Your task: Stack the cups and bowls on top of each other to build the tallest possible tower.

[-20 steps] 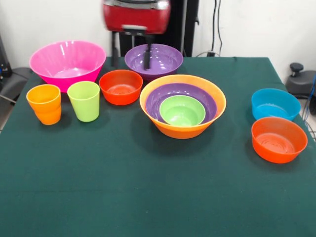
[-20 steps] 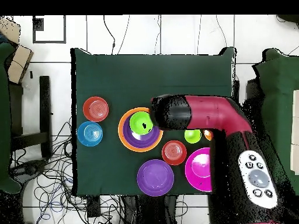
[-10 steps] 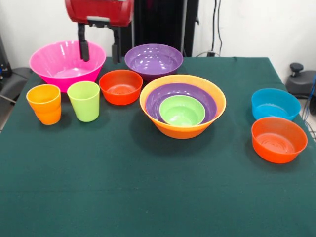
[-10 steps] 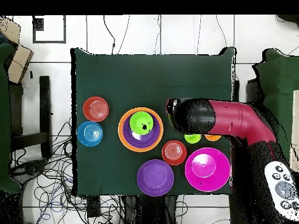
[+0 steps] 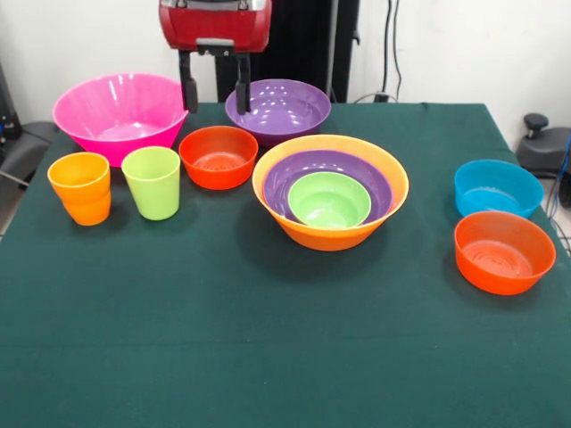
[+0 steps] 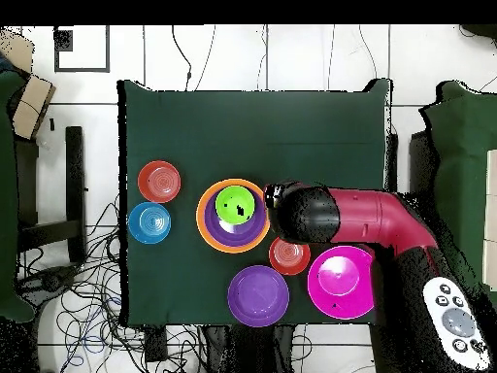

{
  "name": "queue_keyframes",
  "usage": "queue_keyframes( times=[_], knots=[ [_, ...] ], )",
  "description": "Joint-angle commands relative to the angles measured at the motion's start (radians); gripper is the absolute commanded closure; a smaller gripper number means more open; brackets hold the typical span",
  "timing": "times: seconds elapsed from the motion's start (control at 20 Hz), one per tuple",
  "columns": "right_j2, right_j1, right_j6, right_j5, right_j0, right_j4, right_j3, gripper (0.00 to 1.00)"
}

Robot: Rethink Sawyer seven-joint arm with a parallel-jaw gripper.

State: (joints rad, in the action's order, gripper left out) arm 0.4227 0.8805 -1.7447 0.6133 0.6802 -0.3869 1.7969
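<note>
My gripper (image 5: 215,93) hangs open and empty high over the middle of the table, in front of a small red-orange bowl (image 5: 219,157), the large pink bowl (image 5: 122,114) and a loose purple bowl (image 5: 277,109). The tower is a yellow-orange bowl (image 5: 303,230) holding a purple bowl (image 5: 287,176) and a small lime-green bowl (image 5: 328,201). An orange cup (image 5: 80,188) and a lime-green cup (image 5: 152,183) stand upright at the left. A blue bowl (image 5: 498,187) and a second red-orange bowl (image 5: 504,252) sit at the right. From overhead, the arm (image 6: 320,214) hides both cups.
The overhead view shows the tower (image 6: 206,225), the pink bowl (image 6: 340,282), the loose purple bowl (image 6: 258,295) and the blue bowl (image 6: 149,222) on the green cloth (image 6: 291,136). Cables lie on the floor beyond the table's edge by the blue bowl.
The gripper shifted to the left, then partway back. It stayed open. No bowl or cup moved.
</note>
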Motion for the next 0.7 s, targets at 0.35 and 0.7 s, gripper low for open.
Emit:
queue_keyframes(
  times=[0.35, 0.7],
  knots=[
    [0.173, -0.012, 0.249, -0.115, 0.241, -0.155, 0.242, 0.00],
    [0.396, 0.193, 0.294, -0.068, 0.460, -0.046, 0.460, 0.00]
  ],
)
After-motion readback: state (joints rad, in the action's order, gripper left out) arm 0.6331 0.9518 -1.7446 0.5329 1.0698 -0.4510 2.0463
